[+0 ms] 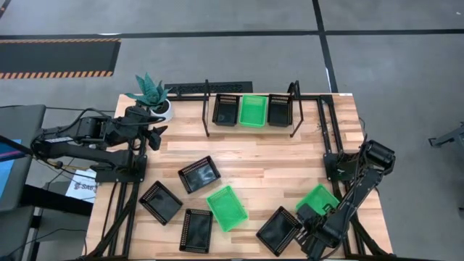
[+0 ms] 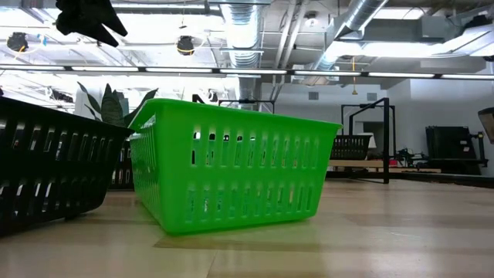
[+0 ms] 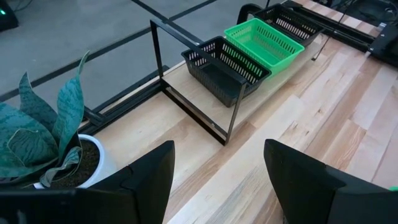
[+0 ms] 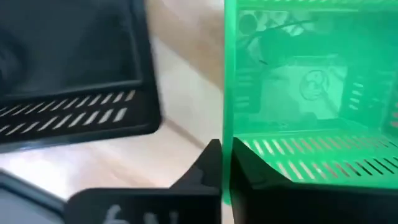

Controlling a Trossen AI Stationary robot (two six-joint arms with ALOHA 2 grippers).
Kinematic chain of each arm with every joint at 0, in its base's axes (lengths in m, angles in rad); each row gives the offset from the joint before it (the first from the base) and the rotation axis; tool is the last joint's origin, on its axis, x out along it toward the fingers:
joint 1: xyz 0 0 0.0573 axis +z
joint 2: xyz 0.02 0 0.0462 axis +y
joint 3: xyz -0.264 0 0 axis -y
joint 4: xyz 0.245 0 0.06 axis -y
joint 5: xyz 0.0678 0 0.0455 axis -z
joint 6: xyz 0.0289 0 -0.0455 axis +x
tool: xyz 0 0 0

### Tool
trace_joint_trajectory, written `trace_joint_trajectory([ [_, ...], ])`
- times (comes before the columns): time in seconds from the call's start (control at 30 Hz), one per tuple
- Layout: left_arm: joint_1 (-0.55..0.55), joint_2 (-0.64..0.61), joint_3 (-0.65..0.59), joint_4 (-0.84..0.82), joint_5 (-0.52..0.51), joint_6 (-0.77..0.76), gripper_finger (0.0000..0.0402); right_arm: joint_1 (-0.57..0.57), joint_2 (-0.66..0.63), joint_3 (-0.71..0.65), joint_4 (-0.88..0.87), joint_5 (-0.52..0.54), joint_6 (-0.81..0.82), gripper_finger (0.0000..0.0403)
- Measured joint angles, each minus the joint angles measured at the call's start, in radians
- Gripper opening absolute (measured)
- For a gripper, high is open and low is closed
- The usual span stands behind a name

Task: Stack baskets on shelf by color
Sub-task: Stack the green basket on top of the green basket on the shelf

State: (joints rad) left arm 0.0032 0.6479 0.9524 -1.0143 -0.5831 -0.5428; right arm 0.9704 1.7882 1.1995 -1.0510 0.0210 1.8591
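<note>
At the table's near right corner, my right gripper (image 4: 225,163) pinches the slotted rim of a glossy green basket (image 1: 317,197). Left gripper (image 3: 217,180) hangs spread beside the potted plant (image 1: 151,92). On the wire shelf (image 1: 206,109), another green basket (image 1: 253,110) sits between two black ones.

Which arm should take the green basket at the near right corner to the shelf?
Right. Its gripper is already at that green basket, fingers shut on a wall in the right wrist view. The left gripper hangs open by the plant, far across the table.
</note>
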Motion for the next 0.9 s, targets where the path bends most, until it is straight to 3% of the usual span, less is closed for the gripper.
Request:
trace_joint_trajectory([
  [0.27,0.000,0.000,0.000,-0.001,0.000,0.000,0.0236,-0.061,-0.001,0.000,-0.104,0.033,-0.061,0.0007],
  [0.43,0.000,0.000,0.000,-0.009,0.000,0.004,0.0236,-0.139,-0.002,0.045,-0.276,0.139,-0.166,0.0009],
  [0.67,0.000,0.000,0.000,-0.015,0.000,0.016,0.0236,-0.261,-0.002,0.196,-0.476,0.295,-0.411,0.0007],
  [0.9,0.000,0.000,0.000,-0.026,0.000,0.016,0.0236,-0.411,-0.003,0.412,-0.498,0.494,-0.796,0.0005],
])
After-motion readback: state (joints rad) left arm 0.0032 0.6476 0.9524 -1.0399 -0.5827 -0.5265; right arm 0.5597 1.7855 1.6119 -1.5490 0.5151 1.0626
